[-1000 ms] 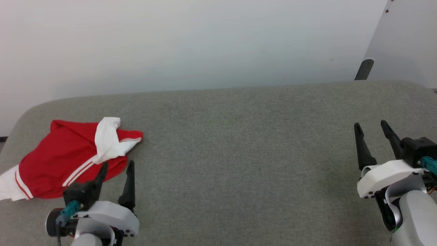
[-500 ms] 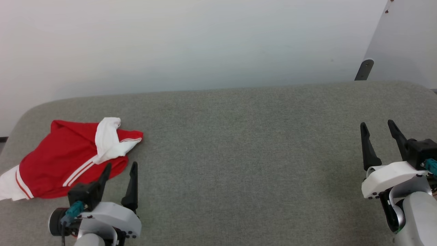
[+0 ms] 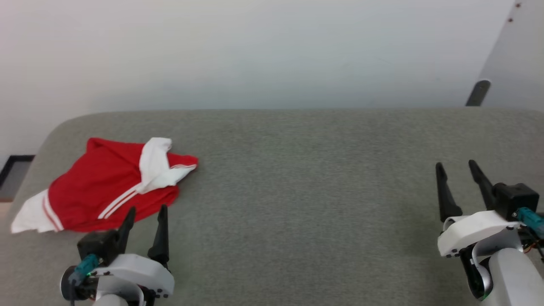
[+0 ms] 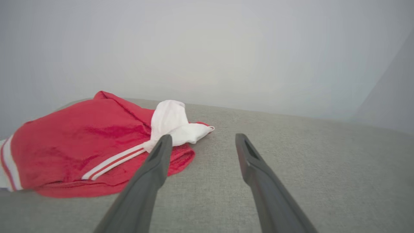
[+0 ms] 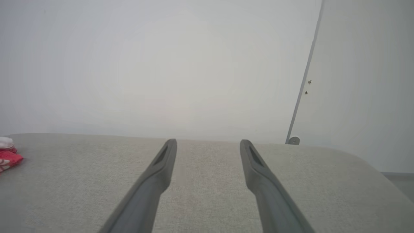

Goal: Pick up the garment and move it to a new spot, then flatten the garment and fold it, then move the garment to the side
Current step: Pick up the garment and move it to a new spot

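Crumpled red garment (image 3: 106, 191) with white panels laid at the left of the grey cloth-covered desk (image 3: 297, 191), left fingers (image 3: 160, 233) spread wide and empty at its near edge, right fingers (image 3: 444, 195) spread wide, empty, far right

Soft, even, fairly bright light fills every view, without glare; the grey cloth-covered counter (image 3: 297, 191) carries only faint, diffuse shadows; the head view is slightly soft; in the left wrist view the left end effector's (image 4: 203, 137) long dark fingers (image 4: 145, 187) blur toward the bottom edge; the pale wall (image 4: 226, 48) looks hazy.
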Controlling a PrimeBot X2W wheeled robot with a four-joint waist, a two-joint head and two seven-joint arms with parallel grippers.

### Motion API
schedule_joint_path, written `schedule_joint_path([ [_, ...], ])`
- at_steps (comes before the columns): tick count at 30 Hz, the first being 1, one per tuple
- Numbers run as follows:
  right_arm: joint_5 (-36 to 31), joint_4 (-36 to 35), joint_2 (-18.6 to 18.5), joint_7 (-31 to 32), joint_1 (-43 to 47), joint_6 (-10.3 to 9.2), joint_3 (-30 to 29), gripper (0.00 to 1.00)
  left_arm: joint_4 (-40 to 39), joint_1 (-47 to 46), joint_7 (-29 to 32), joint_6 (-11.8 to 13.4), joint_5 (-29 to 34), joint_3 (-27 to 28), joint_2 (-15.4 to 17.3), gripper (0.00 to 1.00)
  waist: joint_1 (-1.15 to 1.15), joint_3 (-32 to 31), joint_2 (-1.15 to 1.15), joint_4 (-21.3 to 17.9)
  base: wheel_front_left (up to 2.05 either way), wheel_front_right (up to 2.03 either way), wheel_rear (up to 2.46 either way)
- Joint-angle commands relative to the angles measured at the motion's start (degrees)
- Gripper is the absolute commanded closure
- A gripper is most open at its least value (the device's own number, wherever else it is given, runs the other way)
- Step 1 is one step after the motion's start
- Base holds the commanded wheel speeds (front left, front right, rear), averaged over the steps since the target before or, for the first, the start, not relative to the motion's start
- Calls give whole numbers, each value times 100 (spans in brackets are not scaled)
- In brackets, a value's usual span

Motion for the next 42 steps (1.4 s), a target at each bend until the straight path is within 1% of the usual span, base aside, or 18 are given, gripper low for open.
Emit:
schedule_joint_path([
  [1,34,-26,17,-28,62,2,46,0,-43,79,1,-11,-7,21,12,0,0,12,0,222,0,0,0],
  [7,86,-52,95,-28,158,2,268,0,-245,307,1,100,91,167,-88,0,0,55,0,838,0,0,0],
  [14,169,-57,180,-27,158,1,556,0,-588,617,1,260,162,365,-283,0,0,129,0,1680,0,0,0],
  [23,352,-63,310,-27,148,1,890,0,-719,764,1,302,227,459,-445,0,0,159,0,2822,0,0,0],
  [30,482,194,422,-27,-334,1,1575,0,-1191,1053,1,470,95,908,-557,0,0,398,0,2987,0,0,0],
  [34,628,343,467,-28,-573,1,1897,0,-1409,1215,1,535,35,1051,-628,0,0,496,0,3024,0,0,0],
  [39,727,418,482,-28,-685,1,2074,0,-1557,1306,1,546,13,1063,-657,0,0,565,0,3028,0,0,0],
  [42,774,390,442,-28,-660,1,2061,0,-1517,1225,1,488,84,974,-661,0,0,580,0,3013,0,0,0],
])
